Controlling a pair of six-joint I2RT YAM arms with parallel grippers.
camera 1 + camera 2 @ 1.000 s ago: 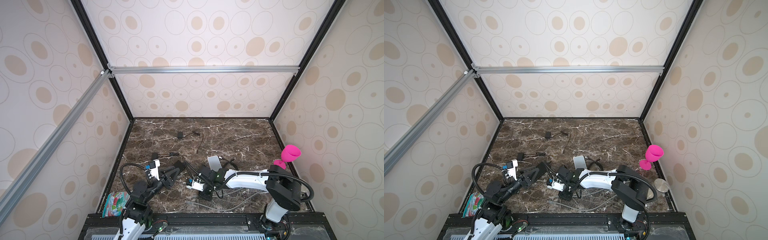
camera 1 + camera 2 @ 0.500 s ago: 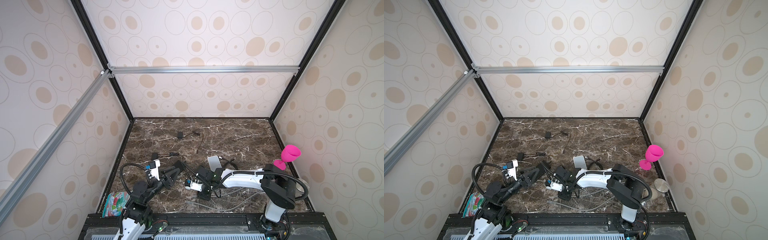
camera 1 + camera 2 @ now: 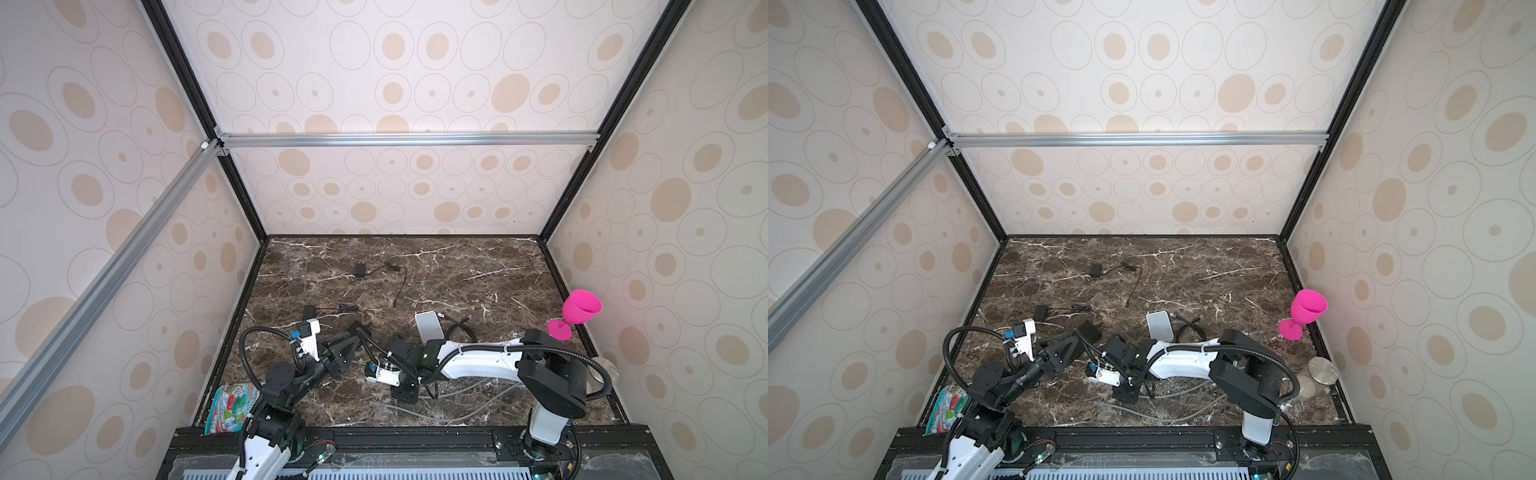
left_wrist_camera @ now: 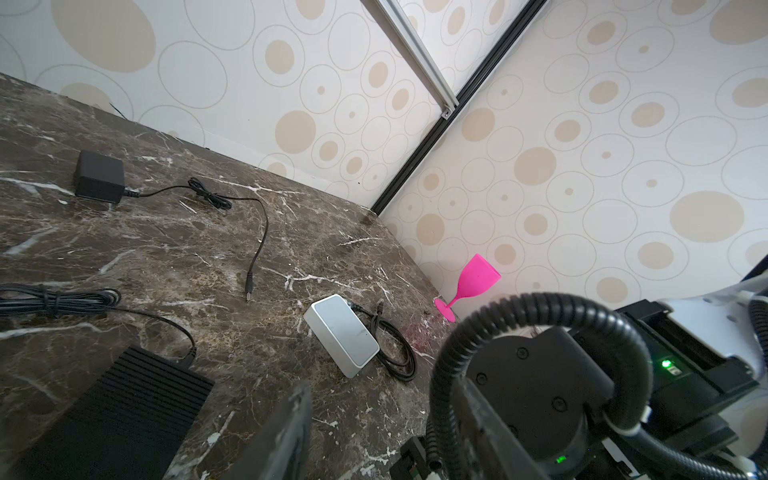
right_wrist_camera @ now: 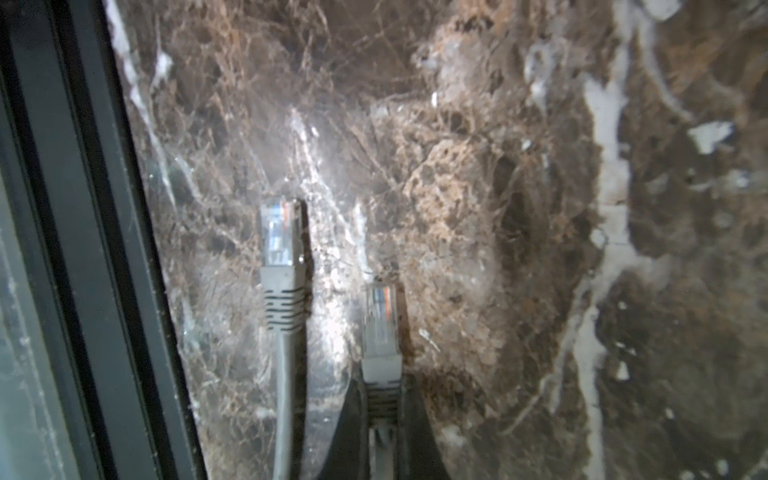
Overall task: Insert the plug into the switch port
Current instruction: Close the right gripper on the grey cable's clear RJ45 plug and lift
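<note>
1. Two-armed work on the marble desk (image 3: pixel 478 274), close to the middle of its front edge.
2. Released left gripper (image 4: pixel 380 386): jaws apart, nothing between them, set nearer the front-left corner and looking toward the switch (image 4: pixel 343 334).
3. Clenched right gripper (image 5: pixel 380 384): grasping the plug (image 5: pixel 380 328) by its ribbed boot, just inside the front edge.
4. White switch: flat near the desk's centre, apart from the plug, black cable (image 4: pixel 395 353) coiled just beside it.
5. Grey plug: clear tip poking past the jaws, low over the marble; touching it or not, cannot tell. Just beside it, a loose second plug (image 5: pixel 278 237).
6. Judged step: grasp made, carry not yet begun. Next move calls for lifting, turning the tip toward the switch, finding a free port (none visible here), aligning squarely, pushing straight in.
</note>
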